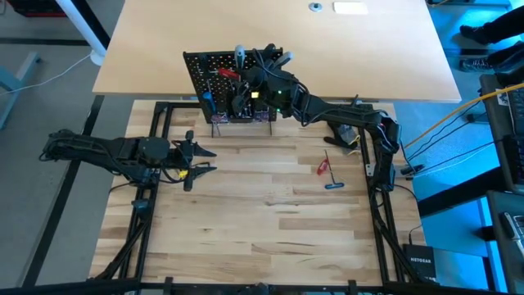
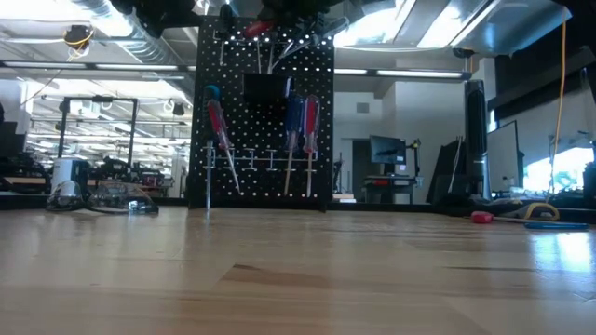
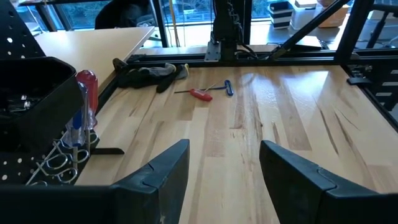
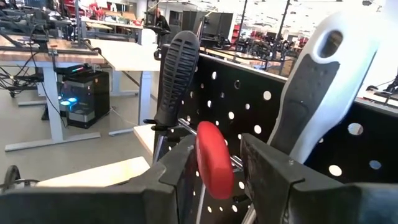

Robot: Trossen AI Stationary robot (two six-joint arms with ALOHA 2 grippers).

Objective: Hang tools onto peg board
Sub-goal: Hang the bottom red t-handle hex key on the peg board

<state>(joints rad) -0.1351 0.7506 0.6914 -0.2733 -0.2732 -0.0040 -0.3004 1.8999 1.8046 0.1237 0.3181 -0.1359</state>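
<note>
Reaching arm: right gripper [image 1: 246, 78] is up at the top of the black perforated metal peg board [image 1: 206, 67], at the far edge of the pale wooden tabletop [image 1: 270, 221].
Right fingers: a red rounded tool handle [image 4: 213, 163] sits between the two dark fingers [image 4: 177, 165]; whether they clamp it cannot be told.
Waiting arm: left gripper [image 1: 210, 160] rests over the tabletop's left side, fingers [image 3: 166, 171] spread apart and empty.
Board contents: red- and blue-handled screwdrivers [image 2: 300, 126] hang on its face; a black ribbed handle [image 4: 176, 74] and a grey-and-white handle [image 4: 317, 81] stand at its top.
Loose tools: a red-handled tool [image 1: 322, 165] and a blue-handled tool [image 1: 334, 185] lie on the tabletop near the right arm's base.
</note>
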